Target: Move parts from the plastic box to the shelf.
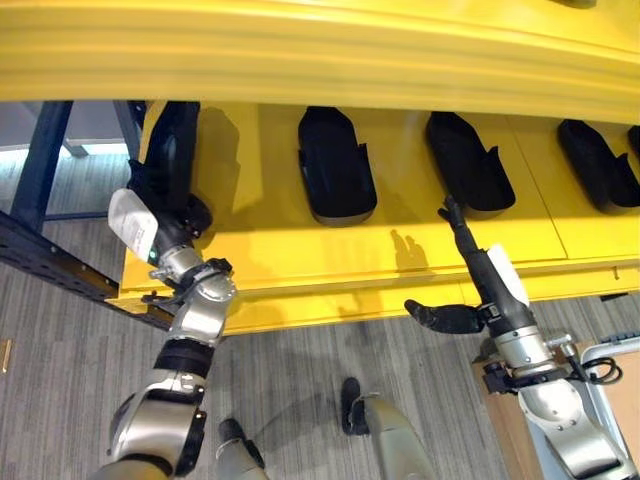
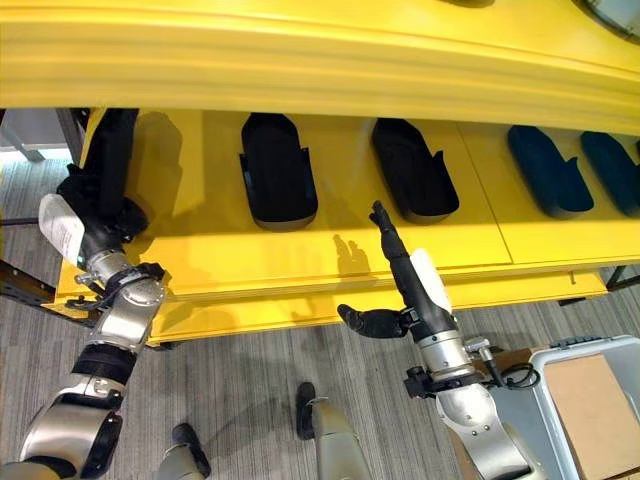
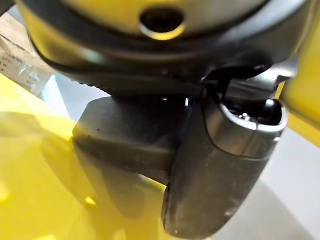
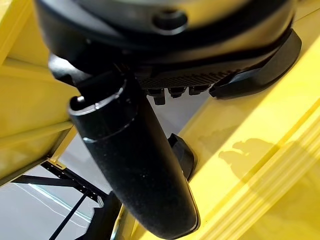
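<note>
Left hand [image 1: 170, 215] grips a long black moulded plastic part [image 1: 170, 150], its far end lying on the yellow metal shelf [image 1: 400, 265]. Right hand [image 1: 470, 265] spread, empty, near two parts already placed. Best to square the part flat, then release.

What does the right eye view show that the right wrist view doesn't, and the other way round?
The right eye view gives the grey plastic box with a cardboard sheet in it, the row of black parts lying on the shelf, and the left hand at the leftmost part. The right wrist view gives a close look at the right hand with its thumb standing clear, and thin dark struts below. Both share the yellow shelf and the open, empty right hand.
</note>
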